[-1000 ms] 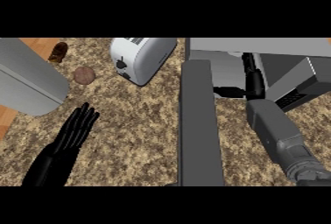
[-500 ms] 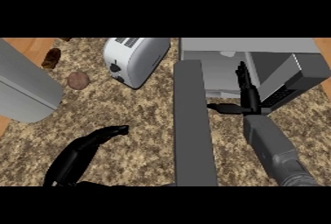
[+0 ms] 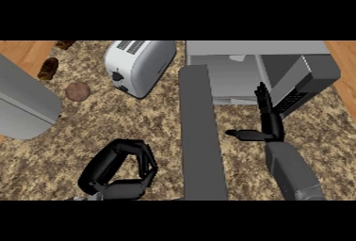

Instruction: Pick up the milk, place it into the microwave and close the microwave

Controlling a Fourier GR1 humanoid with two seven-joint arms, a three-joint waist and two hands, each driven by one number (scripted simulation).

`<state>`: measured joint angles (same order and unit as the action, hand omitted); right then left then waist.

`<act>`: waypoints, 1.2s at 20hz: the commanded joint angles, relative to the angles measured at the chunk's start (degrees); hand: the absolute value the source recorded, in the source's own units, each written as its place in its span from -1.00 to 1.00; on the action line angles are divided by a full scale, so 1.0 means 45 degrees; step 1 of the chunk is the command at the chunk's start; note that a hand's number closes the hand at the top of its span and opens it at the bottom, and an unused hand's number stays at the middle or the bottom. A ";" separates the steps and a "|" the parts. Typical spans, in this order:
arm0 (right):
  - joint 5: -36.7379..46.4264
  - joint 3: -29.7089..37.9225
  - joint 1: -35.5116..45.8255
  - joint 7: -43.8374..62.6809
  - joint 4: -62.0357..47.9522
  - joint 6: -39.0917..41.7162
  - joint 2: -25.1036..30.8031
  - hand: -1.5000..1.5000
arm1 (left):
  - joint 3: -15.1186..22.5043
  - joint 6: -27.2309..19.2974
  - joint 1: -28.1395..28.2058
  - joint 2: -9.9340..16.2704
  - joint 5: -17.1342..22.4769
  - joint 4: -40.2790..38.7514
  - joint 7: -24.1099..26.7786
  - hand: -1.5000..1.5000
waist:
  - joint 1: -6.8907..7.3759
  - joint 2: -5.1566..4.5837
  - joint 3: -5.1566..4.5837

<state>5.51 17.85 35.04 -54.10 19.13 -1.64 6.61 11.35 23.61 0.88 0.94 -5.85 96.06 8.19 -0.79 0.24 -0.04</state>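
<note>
The microwave (image 3: 306,75) stands at the back right, and its grey door (image 3: 201,136) swings out toward me. Inside the cavity a small pale shape (image 3: 237,58) shows at the back; I cannot tell whether it is the milk. My right hand (image 3: 270,123) is open in front of the cavity, to the right of the door. Its fingers point straight toward the microwave, its thumb sticks out left, and it holds nothing. My left hand (image 3: 119,170) is low on the counter to the left of the door, with its fingers curled and nothing in them.
A white toaster (image 3: 139,66) lies at the back, left of the microwave. A large grey rounded object (image 3: 24,106) fills the left edge. A brown round lump (image 3: 78,91) and darker brown pieces (image 3: 49,68) lie between them on the speckled counter (image 3: 139,122).
My right hand has drawn back out of the microwave cavity toward me. My left hand went from straight fingers to curled ones and moved right, closer to the door.
</note>
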 commanded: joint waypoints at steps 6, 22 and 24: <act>-0.0025 -0.1164 -0.3639 0.0165 0.3826 0.1055 -0.0219 -1.00 | 0.1429 0.0333 -0.1404 -0.0119 -0.1639 -0.2271 0.0079 1.00 | -0.0403 0.0109 -0.0028; -0.1931 -0.1865 -0.9168 0.4334 1.4441 0.2713 0.0466 -1.00 | 0.7641 -0.4895 -0.3799 -0.0206 -0.0265 -0.7594 0.1683 1.00 | -0.0737 -0.0061 -0.0045; -0.2289 -0.1856 -0.9444 0.4581 1.5045 0.3244 0.0735 -1.00 | 0.8677 -0.6539 -0.4318 -0.0206 0.0767 -0.7054 0.1105 1.00 | -0.0875 -0.0065 -0.0048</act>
<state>-2.23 9.66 -4.97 -37.55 79.08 10.44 8.68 41.89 3.38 -15.09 0.36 -6.55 66.67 14.70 -3.80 0.18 -0.20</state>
